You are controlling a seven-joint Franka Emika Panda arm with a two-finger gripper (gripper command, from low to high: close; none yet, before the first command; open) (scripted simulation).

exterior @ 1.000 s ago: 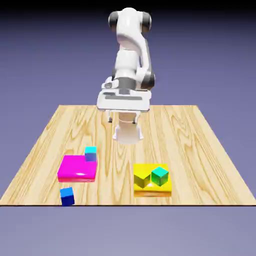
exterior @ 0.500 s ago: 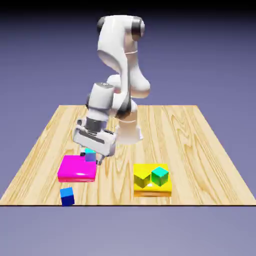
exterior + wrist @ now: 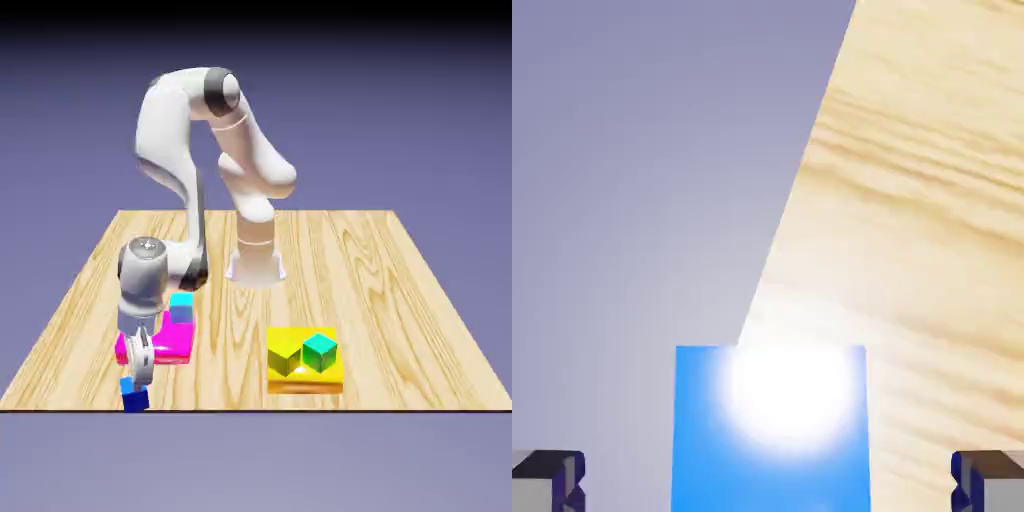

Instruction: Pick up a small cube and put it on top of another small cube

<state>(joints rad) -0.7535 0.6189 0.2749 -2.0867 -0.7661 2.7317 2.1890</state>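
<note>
The small dark blue cube sits at the table's near edge on the exterior view's left. My gripper has come down right over it, hiding its top. In the hand view the blue cube fills the bottom middle, with a bright glare on its top face. The gripper is open: both fingertips stand well clear of the cube's sides. The small cyan cube rests on the far right corner of a flat magenta block, just behind my hand.
A yellow slab to the right carries an olive-yellow cube and a green cube. The table's wooden edge runs right beside the blue cube, with backdrop beyond it.
The arm swung from above the table's middle toward the exterior view's left and near edge, then lowered. The hand passed the cyan cube and now hangs over the dark blue cube.
</note>
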